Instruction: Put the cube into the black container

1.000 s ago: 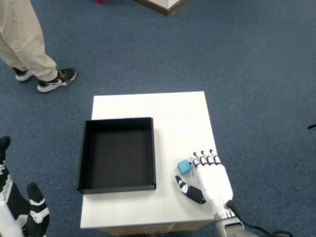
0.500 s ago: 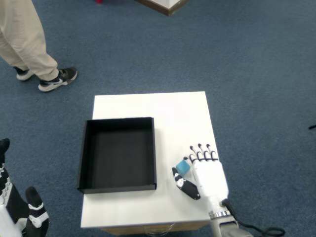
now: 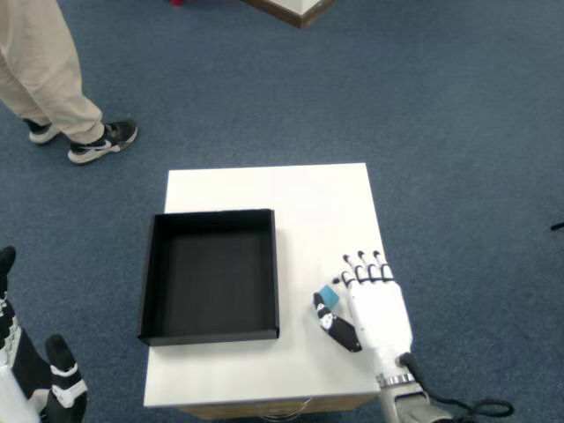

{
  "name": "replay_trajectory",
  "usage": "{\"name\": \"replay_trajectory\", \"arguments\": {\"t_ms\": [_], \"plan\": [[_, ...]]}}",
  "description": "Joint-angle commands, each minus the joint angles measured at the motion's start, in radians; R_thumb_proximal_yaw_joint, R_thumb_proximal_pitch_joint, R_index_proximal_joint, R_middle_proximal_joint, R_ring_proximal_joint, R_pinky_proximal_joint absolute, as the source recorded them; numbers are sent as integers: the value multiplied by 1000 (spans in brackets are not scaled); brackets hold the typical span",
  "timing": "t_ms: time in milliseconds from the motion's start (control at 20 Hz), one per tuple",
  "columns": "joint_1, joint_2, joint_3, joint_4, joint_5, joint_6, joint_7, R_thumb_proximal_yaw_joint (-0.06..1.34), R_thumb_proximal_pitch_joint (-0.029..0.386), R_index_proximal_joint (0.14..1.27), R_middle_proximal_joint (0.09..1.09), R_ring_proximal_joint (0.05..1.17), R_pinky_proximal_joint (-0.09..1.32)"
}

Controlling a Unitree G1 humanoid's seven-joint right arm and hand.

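The robot's white right hand with black fingertips (image 3: 375, 304) lies palm down near the right edge of the square white table (image 3: 300, 198). Its thumb and forefinger are open near the small blue cube (image 3: 328, 297), partly hidden under the fingers. The square black open container (image 3: 210, 275) sits just to the left, apart from the cube.

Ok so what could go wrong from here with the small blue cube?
The small blue cube is partly hidden between the thumb and fingers of the white right hand, so the grip may be shallow once the hand closes and it could slip. It could also clip the near wall of the black square container during transfer.
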Motion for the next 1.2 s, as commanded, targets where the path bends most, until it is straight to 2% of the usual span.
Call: {"name": "replay_trajectory", "arguments": {"t_ms": [50, 500, 650, 1200], "plan": [[-39, -8, 3, 7, 22, -14, -18, 393, 166, 715, 291, 213, 62], [-28, -7, 8, 64, 44, -27, 53, 458, 123, 701, 296, 227, 112], [-26, -5, 16, 52, 44, -27, 56, 434, 118, 636, 291, 225, 116], [-29, -3, 44, 23, 66, -38, 31, 418, 100, 576, 260, 205, 92]]}}
